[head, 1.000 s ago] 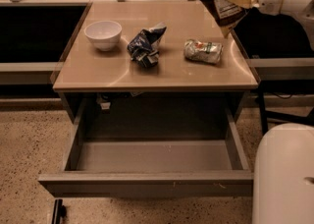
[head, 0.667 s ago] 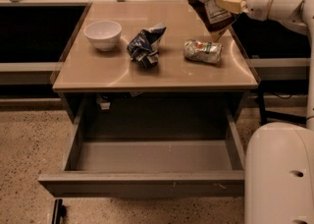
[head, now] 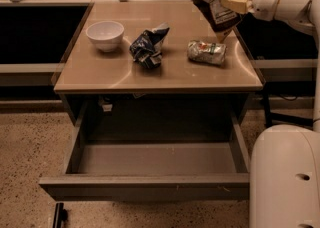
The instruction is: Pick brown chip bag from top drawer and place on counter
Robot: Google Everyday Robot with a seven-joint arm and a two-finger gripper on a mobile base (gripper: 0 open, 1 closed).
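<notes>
I see my gripper (head: 232,3) up at the far right, above the far right corner of the counter (head: 175,69). It is opening to let go of the brown chip bag (head: 216,8) from the right side. The bag hangs in the air and tilts, with its white label part up and to the left and its dark pointy end down. It is not touching the counter. The white arm (head: 287,3) comes in from the right edge.

Right under the bag's low end lies a small silver-green packet (head: 206,52), flat on the counter. To the left of it, near the middle, sits a crumpled blue and white bag (head: 148,47). Further left stands a white bowl (head: 105,34), upright.

The top drawer (head: 145,189) is pulled out toward me, below the near edge of the counter. I can see its grey floor and its flat front panel.

At the near right is the big white body (head: 285,177) of my robot.
</notes>
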